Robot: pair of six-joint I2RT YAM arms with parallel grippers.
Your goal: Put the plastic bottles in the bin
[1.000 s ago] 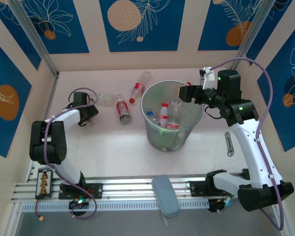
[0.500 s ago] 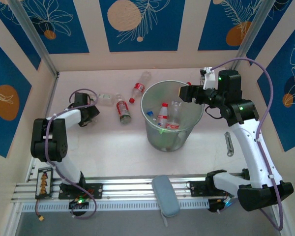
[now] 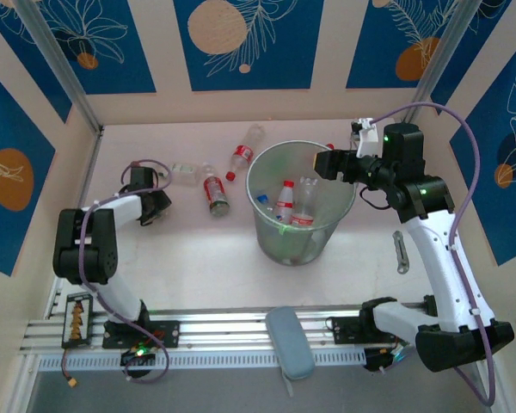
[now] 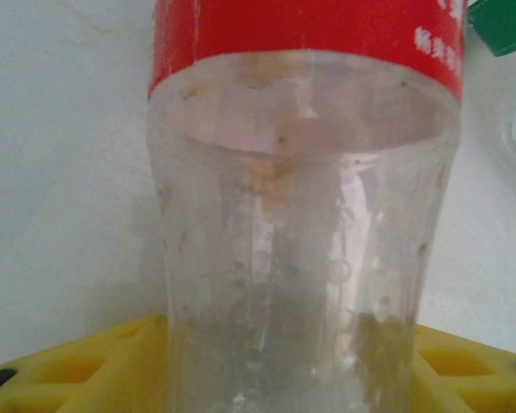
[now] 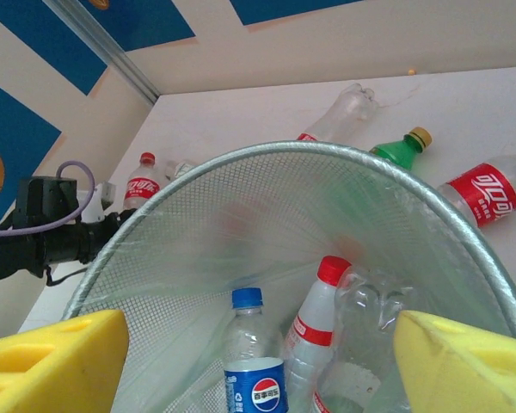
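Your right fingers (image 3: 322,161) hang spread wide apart over the bin (image 3: 275,237), at 1 o'clock on its rim. Inside the bin are a blue-capped bottle (image 5: 253,361), a red-capped bottle (image 5: 316,327) and a clear crumpled bottle (image 5: 374,331). Your left fingers (image 3: 157,205) sit low on the bench (image 3: 198,258) at the bin's 9 o'clock. A red-labelled bottle (image 4: 301,215) is close against them, but you cannot tell whether they clamp it. Other bottles (image 3: 241,157) lie at the bin's 10 to 11 o'clock.

Approx. 9 btls (image 3: 213,191), 1 bin (image 3: 275,239)

Lab test cell, blue printed wall panels (image 3: 241,43), alu mounting rail (image 3: 215,331)
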